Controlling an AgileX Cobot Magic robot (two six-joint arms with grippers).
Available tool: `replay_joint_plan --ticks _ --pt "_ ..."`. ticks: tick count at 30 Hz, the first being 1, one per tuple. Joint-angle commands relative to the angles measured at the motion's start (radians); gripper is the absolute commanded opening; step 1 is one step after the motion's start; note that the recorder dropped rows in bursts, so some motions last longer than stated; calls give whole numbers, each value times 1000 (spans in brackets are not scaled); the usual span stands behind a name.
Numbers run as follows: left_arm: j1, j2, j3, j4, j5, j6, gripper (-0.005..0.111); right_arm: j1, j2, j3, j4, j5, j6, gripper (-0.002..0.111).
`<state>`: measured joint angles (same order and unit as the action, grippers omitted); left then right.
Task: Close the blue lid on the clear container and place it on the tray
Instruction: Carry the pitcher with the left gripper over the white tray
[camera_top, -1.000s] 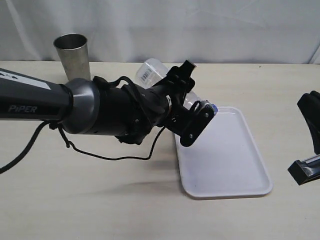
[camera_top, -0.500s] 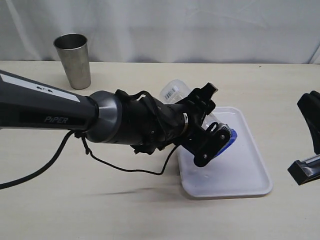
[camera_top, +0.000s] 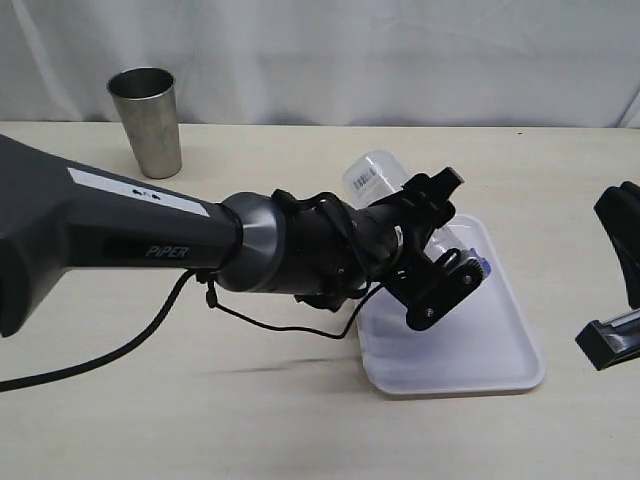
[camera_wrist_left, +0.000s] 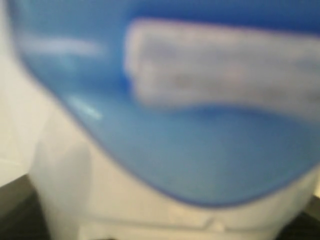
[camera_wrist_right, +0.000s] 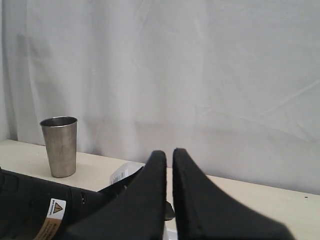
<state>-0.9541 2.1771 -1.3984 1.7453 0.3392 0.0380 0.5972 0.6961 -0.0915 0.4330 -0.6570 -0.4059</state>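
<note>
My left gripper (camera_top: 445, 240) is shut on the clear container (camera_top: 368, 172), holding it tilted over the white tray (camera_top: 490, 360). The container's base with its barcode points up and back. The other end points down at the tray, and a bit of the blue lid (camera_top: 479, 268) shows there past the black fingers. I cannot tell whether the lid's flaps are snapped shut. The left wrist view is filled by the container's blurred blue lid and clear body (camera_wrist_left: 200, 150). My right gripper (camera_wrist_right: 169, 152) is shut and empty, held still above the table's right edge (camera_top: 618, 280).
A tapered steel cup (camera_top: 148, 120) stands at the back left of the beige table, also in the right wrist view as the steel cup (camera_wrist_right: 60, 145). The left arm's black cable (camera_top: 280, 325) hangs above the table. A white curtain closes off the back.
The left arm has carried the container to the right and lower, from beside the tray's back left corner to over the tray. The right gripper has not moved.
</note>
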Motion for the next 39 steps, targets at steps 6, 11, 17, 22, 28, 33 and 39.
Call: replay_joint_plan --ticks 6,11,17,22,28,33,39 --pt "-33 -5 -12 -1 190 124 0 -2 -5 5 0 3 -5 5" --pt "-42 -5 -12 -1 202 126 0 -2 -5 5 0 3 -5 5" --pt "-26 -5 -12 -1 22 -343 0 -2 -5 5 0 3 -5 5" --pt "87 -5 -12 -1 -285 -671 0 -2 -5 5 0 3 -5 5" --pt "193 -5 -81 -168 -602 -799 0 -2 -5 5 0 3 -5 5" --pt "241 -5 -144 -365 -815 -794 0 -2 -5 5 0 3 -5 5" --pt "261 12 -151 -563 -991 -802 0 -2 -5 5 0 3 -5 5"
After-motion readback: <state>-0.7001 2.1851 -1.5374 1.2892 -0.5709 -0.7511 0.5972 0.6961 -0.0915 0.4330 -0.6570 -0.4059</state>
